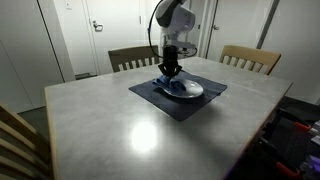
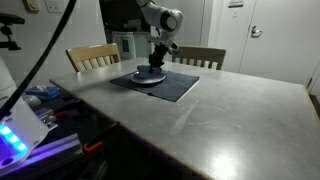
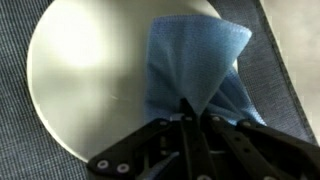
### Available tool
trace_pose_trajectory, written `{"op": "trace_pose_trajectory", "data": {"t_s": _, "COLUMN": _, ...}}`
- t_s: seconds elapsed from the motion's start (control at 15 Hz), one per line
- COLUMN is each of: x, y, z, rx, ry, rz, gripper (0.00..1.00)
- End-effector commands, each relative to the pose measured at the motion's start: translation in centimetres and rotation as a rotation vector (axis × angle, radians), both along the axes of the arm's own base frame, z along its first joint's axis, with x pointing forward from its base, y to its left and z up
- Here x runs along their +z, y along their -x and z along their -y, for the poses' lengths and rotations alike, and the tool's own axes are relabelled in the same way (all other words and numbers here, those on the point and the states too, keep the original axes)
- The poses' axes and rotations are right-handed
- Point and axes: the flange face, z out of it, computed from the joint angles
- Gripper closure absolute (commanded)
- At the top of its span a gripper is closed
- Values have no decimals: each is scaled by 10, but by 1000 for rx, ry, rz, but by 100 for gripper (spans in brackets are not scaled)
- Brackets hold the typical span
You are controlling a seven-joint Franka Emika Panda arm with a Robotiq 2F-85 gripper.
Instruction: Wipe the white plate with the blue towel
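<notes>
In the wrist view the white plate (image 3: 85, 75) lies on the dark mat (image 3: 285, 70), and the blue towel (image 3: 195, 65) is draped over its right part. My gripper (image 3: 187, 108) comes in from the bottom edge, shut on a bunched fold of the towel. In both exterior views the gripper (image 1: 170, 70) (image 2: 155, 63) points down at a slant over the plate (image 1: 188, 90) (image 2: 148, 77), with the towel (image 1: 168, 84) pressed onto the plate under it. The towel can be made out in the exterior view from the table's side.
The mat (image 1: 150, 95) (image 2: 180, 88) lies at the far side of a grey table (image 1: 110, 125) (image 2: 240, 120). Wooden chairs (image 1: 132, 57) (image 1: 250, 58) stand behind it. Coloured equipment (image 2: 25, 115) crowds one table edge.
</notes>
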Motion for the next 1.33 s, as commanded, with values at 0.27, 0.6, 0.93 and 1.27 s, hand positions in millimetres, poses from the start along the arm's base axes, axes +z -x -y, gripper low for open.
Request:
{"op": "trace_pose_trajectory", "data": {"t_s": 0.27, "x": -4, "y": 31, "z": -14, "rx": 184, "ry": 10, "rz": -179, "gripper": 98}}
{"op": "trace_pose_trajectory", "data": {"t_s": 0.6, "x": -15, "y": 55, "z": -2, "rx": 242, "ry": 68, "rz": -354, "gripper": 98}}
{"op": "trace_pose_trajectory", "data": {"t_s": 0.93, "x": -22, "y": 70, "z": 20, "rx": 89, "ry": 127, "rz": -496, "gripper": 98}}
{"op": "trace_pose_trajectory", "data": {"t_s": 1.27, "x": -28, "y": 62, "z": 49, "rx": -172, "ry": 179, "rz": -481, "gripper": 98}}
